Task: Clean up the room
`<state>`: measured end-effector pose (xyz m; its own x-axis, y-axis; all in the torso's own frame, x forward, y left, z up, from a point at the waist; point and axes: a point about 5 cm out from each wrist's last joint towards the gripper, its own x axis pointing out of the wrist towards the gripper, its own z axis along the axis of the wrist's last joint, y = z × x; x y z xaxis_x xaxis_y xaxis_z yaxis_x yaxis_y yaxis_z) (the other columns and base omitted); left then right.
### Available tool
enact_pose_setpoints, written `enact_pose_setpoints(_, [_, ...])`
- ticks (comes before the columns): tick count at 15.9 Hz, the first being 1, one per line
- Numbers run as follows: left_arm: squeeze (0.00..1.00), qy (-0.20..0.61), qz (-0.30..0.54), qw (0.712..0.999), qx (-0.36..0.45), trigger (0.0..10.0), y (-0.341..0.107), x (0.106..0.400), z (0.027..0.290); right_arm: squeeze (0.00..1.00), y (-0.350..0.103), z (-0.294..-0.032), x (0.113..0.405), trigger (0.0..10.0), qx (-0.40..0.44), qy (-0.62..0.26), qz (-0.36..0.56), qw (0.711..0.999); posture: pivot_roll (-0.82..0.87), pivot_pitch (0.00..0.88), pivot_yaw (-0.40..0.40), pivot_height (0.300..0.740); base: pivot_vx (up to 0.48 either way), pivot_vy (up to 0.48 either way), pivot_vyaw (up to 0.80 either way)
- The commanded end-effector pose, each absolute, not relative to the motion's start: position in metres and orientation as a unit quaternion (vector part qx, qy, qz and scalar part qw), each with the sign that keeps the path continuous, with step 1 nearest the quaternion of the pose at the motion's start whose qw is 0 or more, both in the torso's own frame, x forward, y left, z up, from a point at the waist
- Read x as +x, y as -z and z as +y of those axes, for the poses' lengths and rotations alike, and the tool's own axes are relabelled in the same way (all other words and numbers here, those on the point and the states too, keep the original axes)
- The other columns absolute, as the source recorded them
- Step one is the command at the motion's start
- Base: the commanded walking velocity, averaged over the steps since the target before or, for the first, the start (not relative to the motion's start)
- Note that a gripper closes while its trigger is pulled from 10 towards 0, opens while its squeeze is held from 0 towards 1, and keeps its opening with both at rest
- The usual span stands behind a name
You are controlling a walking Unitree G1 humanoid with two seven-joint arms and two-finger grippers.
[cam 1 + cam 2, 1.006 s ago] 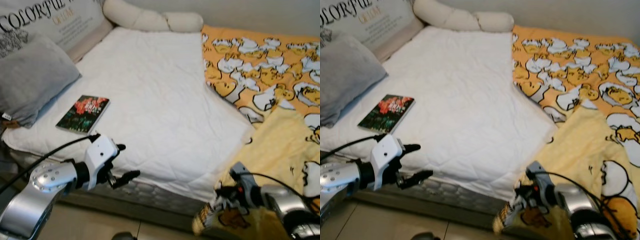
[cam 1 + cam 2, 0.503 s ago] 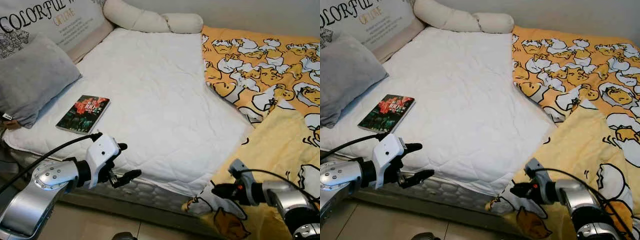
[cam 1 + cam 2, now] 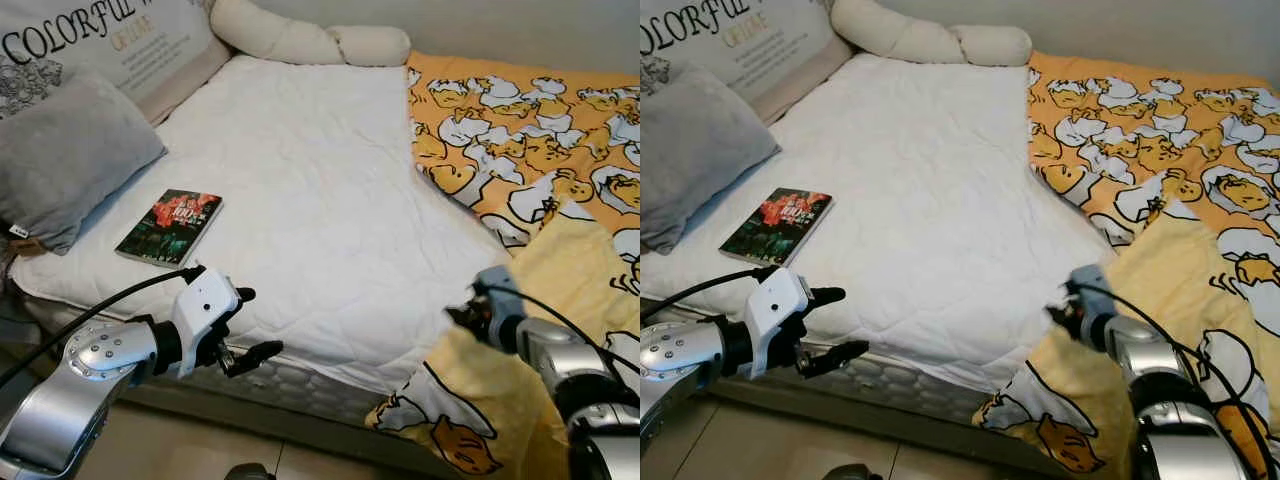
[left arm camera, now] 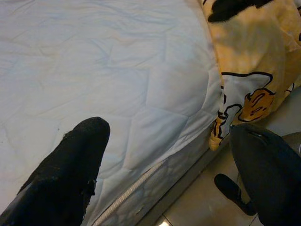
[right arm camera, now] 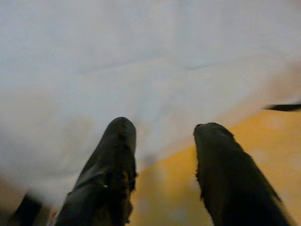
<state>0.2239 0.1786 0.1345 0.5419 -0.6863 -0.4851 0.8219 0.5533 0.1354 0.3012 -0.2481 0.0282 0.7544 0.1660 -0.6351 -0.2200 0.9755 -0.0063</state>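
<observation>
I stand at the side of the bed, and the job in hand, as I judge it, is to spread the yellow-orange cartoon-print blanket (image 3: 520, 170) over the white quilted mattress cover (image 3: 300, 190). The blanket lies bunched on the right half of the bed, one corner drooping over the edge toward the floor. My right gripper (image 5: 162, 155) hovers at the blanket's folded pale-yellow edge, just where it meets the white cover — its two black fingers are spread apart with nothing between them. My left gripper (image 3: 250, 325) waits near the mattress edge, fingers parted and empty too.

To do this well, I should pinch the blanket's edge low and deep, taking a full fold of cloth rather than a thin lip that could slip out. Then draw it sideways across the white cover in one level pull, keeping the cloth off the floor.

The thin dark paperback book (image 3: 170, 226) lies near the grey square pillow (image 3: 65, 160), well apart from the blanket — I should stop short of it, or move it first, so it is not buried.
</observation>
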Motion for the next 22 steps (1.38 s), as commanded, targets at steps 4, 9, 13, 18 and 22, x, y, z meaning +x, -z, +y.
enact_pose_setpoints(4, [0.15, 0.448, 0.195, 0.853, 0.184, 10.0, -0.136, 0.222, 0.178, 1.0, -0.023, -0.242, 0.31, 10.0, 0.04, 0.074, 0.326, 0.942, 0.13, 0.0, 0.016, 0.74, 0.0, 0.0, 0.0])
enact_pose_setpoints(9, [0.16, 0.449, 0.2, 0.852, 0.18, 10.0, -0.139, 0.218, 0.178, 1.0, -0.017, -0.231, 0.311, 10.0, 0.027, 0.139, 0.344, 0.928, 0.17, 0.0, 0.02, 0.74, 0.0, 0.0, 0.0])
enact_pose_setpoints(13, [0.16, 0.454, 0.207, 0.849, 0.174, 10.0, -0.145, 0.208, 0.18, 0.0, -0.006, -0.225, 0.303, 10.0, -0.022, 0.127, 0.385, 0.914, 0.21, 0.0, 0.029, 0.74, 0.0, 0.0, 0.0])
enact_pose_setpoints(18, [0.16, 0.457, 0.221, 0.844, 0.171, 10.0, -0.151, 0.196, 0.181, 0.0, 0.01, -0.225, 0.286, 0.7, -0.019, 0.135, 0.424, 0.895, 0.23, 0.056, 0.035, 0.74, 0.0, 0.0, 0.0])
enact_pose_setpoints(22, [0.16, 0.46, 0.228, 0.842, 0.168, 10.0, -0.151, 0.192, 0.179, 0.0, 0.017, -0.225, 0.278, 0.0, 0.004, 0.143, 0.434, 0.89, 0.23, 0.063, 0.037, 0.74, 0.0, 0.0, 0.0])
